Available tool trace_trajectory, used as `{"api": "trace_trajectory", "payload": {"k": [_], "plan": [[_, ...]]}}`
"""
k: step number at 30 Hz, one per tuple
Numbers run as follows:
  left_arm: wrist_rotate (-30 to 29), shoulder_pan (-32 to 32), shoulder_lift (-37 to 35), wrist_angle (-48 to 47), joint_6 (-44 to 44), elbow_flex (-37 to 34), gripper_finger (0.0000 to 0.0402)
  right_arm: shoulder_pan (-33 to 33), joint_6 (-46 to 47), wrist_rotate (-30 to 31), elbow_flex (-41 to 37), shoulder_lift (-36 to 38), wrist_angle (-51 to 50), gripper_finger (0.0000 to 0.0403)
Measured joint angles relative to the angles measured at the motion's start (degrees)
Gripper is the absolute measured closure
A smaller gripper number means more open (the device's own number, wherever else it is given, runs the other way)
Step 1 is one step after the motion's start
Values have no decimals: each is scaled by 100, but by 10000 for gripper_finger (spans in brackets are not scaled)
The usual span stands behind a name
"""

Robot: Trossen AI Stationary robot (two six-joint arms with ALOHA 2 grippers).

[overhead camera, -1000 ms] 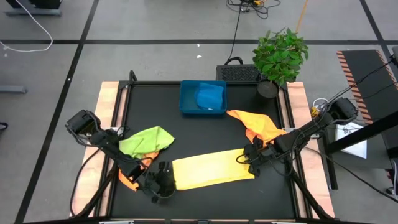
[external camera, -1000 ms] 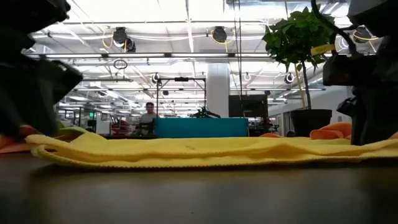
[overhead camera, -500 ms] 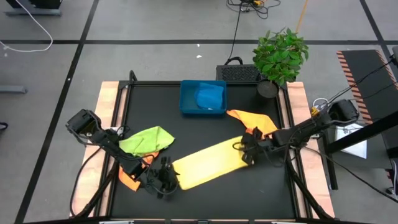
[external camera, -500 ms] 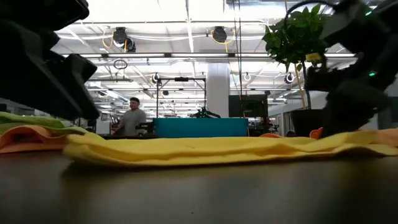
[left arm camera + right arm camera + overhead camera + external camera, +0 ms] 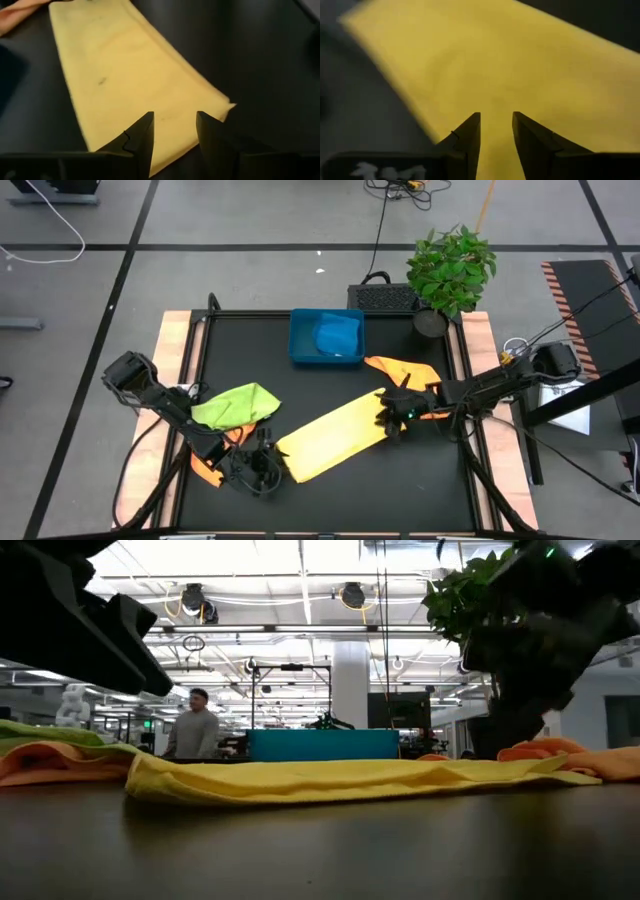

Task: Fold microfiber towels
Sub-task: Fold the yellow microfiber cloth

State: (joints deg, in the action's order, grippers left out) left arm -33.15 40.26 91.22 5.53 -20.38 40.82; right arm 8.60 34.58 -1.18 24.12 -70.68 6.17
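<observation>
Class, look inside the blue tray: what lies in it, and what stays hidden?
Inside the blue tray lies a crumpled blue towel. Anything beneath that towel is covered and cannot be seen.
</observation>
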Motion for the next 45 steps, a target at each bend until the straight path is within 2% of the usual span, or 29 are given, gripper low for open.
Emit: {"api": "trace_trajectory", "payload": {"k": [3,6,12,16,24,29,33,39,41,45], "plan": [[-41,-81,-9,-112,2,-1,252,507,-51,-37,8,7,609,296],[-56,-247,-9,-95,-80,-46,252,939,-91,157,15,-6,767,296],[9,-624,-9,-106,-398,-304,252,1362,266,396,15,-8,-37,296],[18,-888,-9,-116,-783,-631,252,1412,527,695,15,-8,-668,296],[931,-1049,-7,-27,-1614,-914,252,1019,443,1357,15,-6,-1118,296],[1574,-860,-5,389,-1615,-914,252,518,-46,1754,15,-6,-1139,296],[1686,-649,-5,731,-1573,-914,252,96,-622,2084,15,-6,-1060,296],[1995,-319,-5,1953,-652,-911,252,-513,-1312,2032,15,-5,-883,296],[2009,-196,-5,2345,-230,-902,252,-566,-1515,1771,15,54,-819,296],[1732,2,-88,2248,226,-802,252,-421,-1505,1137,24,341,-825,296]]}}
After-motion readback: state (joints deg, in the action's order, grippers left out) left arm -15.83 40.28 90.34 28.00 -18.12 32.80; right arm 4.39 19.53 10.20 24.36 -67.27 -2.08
